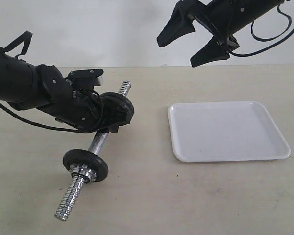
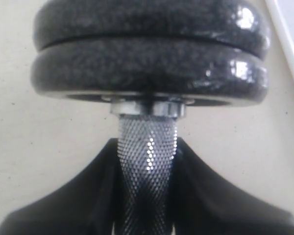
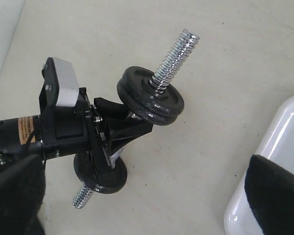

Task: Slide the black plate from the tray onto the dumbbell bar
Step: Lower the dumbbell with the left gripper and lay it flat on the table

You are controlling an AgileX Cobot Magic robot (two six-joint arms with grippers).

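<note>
Tray [image 1: 225,129]: bare white on the right of the surface [image 1: 186,205], with no plate left in it!
Plate [image 3: 139,83]: on the bar's far half. By my reading it's the outer of two black discs stacked face to face just beyond the left jaws. The left wrist view shows the pair flush, only a thin seam between them.
Bar [image 1: 99,141]: slants from near-left toward the far middle, well apart from the tray.
Left jaws: pinching the knurled middle of the bar, right behind the stacked pair. That hold steadies the rod so a disc can run down the thread and seat.
Right jaws: spread wide with nothing in them, high in the air over the gap between bar and tray, clear of the work.
Far thread [image 3: 179,51]: bare, no nut on it, so nothing locks the pair in place.
Near disc [image 1: 85,165]: a chrome nut [image 1: 81,172] sits snug against its near face and pins that end.
Stage: the slide looks done, judging by the empty tray and the seated pair.
Risk: if the far end dips, the unlocked discs could slip off the thread.
</note>
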